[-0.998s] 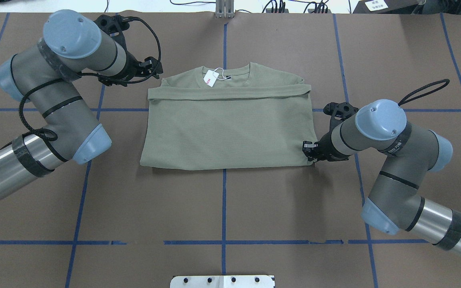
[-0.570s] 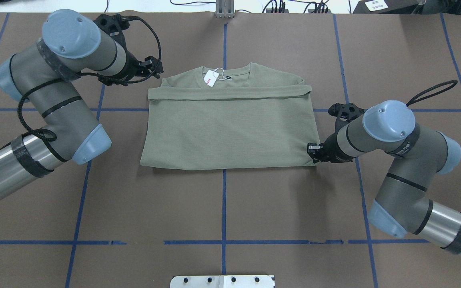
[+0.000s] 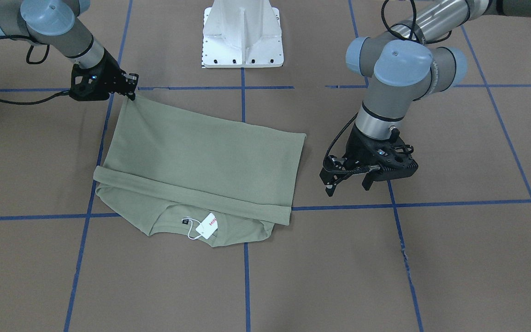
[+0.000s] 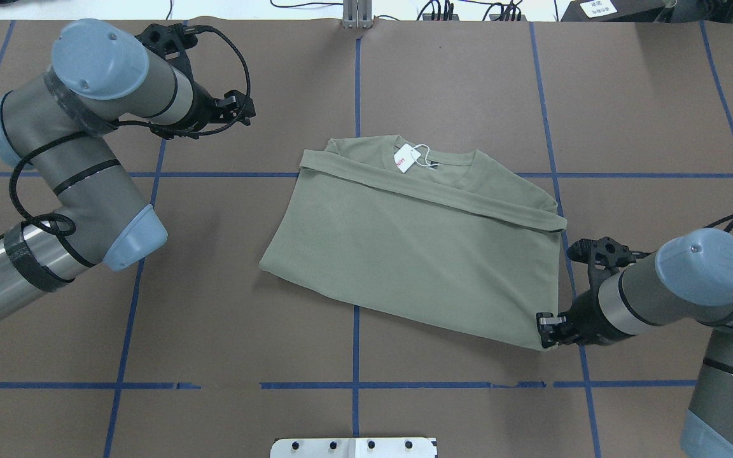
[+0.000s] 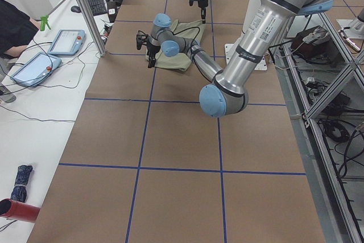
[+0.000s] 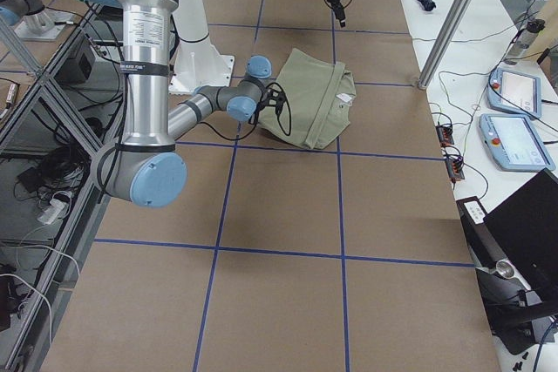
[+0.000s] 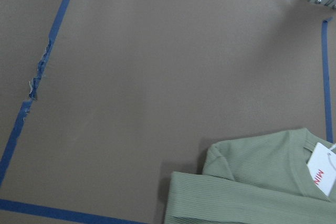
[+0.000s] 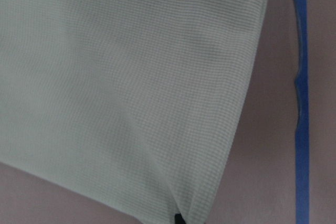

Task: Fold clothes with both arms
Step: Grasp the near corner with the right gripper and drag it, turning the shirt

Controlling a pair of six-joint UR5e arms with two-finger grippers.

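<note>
The sage-green shirt [image 4: 417, 248] lies folded and skewed on the brown table, neck and white hang tag [image 4: 408, 158] toward the far side. My right gripper [image 4: 544, 327] is shut on the shirt's near right corner, which is pulled taut; in the front-facing view it [image 3: 129, 87] holds that corner at the top left of the shirt [image 3: 201, 161]. The right wrist view shows mostly the fabric [image 8: 131, 77]. My left gripper [image 4: 245, 109] is open and empty, apart from the shirt at the far left; it also shows in the front-facing view [image 3: 347, 188]. The left wrist view shows the shirt's shoulder [image 7: 252, 182].
Blue tape lines [image 4: 356, 318] grid the table. The white pedestal base [image 4: 354, 447] stands at the near edge. A metal post [image 4: 357, 16] stands at the far edge. Tablets and cables [image 5: 65, 41] lie on the operators' side table.
My right gripper has pulled the shirt's corner to the right and toward the robot, so the whole shirt slid right and turned askew. My left arm shifted slightly left.
</note>
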